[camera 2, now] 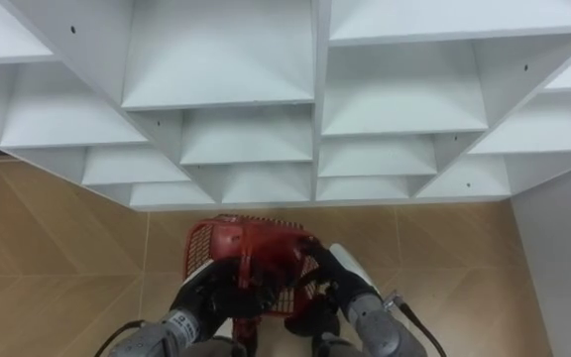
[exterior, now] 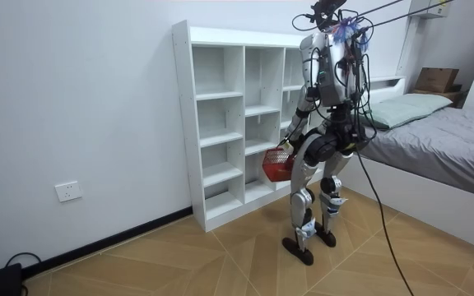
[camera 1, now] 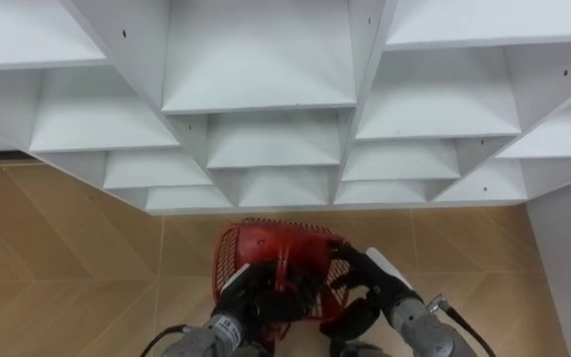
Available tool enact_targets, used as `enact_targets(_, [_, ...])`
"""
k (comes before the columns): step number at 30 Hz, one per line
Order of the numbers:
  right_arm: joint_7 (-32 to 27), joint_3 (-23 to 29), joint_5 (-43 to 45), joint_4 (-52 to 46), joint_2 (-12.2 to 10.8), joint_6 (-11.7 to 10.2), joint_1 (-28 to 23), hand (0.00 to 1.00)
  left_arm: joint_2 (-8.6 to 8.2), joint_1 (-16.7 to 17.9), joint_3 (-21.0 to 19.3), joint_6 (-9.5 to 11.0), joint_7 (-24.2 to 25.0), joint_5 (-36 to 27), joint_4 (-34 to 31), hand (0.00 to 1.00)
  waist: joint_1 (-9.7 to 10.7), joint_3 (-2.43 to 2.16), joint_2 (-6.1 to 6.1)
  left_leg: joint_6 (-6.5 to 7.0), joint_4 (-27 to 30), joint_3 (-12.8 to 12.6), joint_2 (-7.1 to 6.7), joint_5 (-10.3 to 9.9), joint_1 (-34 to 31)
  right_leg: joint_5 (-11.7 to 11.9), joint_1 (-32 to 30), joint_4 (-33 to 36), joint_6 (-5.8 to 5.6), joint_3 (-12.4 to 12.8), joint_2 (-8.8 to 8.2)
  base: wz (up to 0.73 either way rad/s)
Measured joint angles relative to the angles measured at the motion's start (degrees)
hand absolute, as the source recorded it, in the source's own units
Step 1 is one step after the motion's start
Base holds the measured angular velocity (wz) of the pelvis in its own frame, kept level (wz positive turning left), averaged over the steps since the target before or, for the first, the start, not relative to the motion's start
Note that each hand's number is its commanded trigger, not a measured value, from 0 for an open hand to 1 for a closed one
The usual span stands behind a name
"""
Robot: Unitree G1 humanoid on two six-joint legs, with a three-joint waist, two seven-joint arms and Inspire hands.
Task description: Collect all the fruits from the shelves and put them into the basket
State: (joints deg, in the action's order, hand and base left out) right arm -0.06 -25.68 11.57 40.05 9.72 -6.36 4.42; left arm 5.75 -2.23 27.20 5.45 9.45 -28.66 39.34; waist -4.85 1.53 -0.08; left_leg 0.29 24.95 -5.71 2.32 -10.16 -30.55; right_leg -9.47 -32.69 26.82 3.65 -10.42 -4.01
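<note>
Left hand (camera 1: 249, 297) grips the red basket (camera 1: 266, 248); room view adds the bed (exterior: 451, 140).

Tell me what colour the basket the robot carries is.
Red, with open mesh walls. The basket shows best in the left eye view.

Paired head cameras look steeply down, close, on the white compartmented wooden closet (camera 1: 256, 59), herringbone wood floor (camera 1: 57, 248) and red plastic mesh basket (camera 1: 266, 253). Room camera: well back, facing the same three.
</note>
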Motion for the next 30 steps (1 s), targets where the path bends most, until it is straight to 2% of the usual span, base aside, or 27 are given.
enact_targets(7, [0.2,0.0,0.0,0.0,-0.8,0.0,0.0,0.0,-0.18,0.0,0.0,0.0,0.1,0.0,0.0,1.0,0.0,-0.01,0.01,0.0,0.1,-0.1,0.0,0.0,0.0,0.0,0.0,0.0,0.0,0.0,0.0,0.0])
enact_targets(30, [0.4,0.1,-0.1,2.0,-1.1,0.0,0.5,0.0,-1.18,0.0,0.3,0.0,0.1,0.0,0.0,1.0,0.0,-0.05,0.08,0.0,-0.1,-0.3,0.04,0.0,0.5,0.2,0.3,-0.1,0.01,0.2,0.06,0.0])
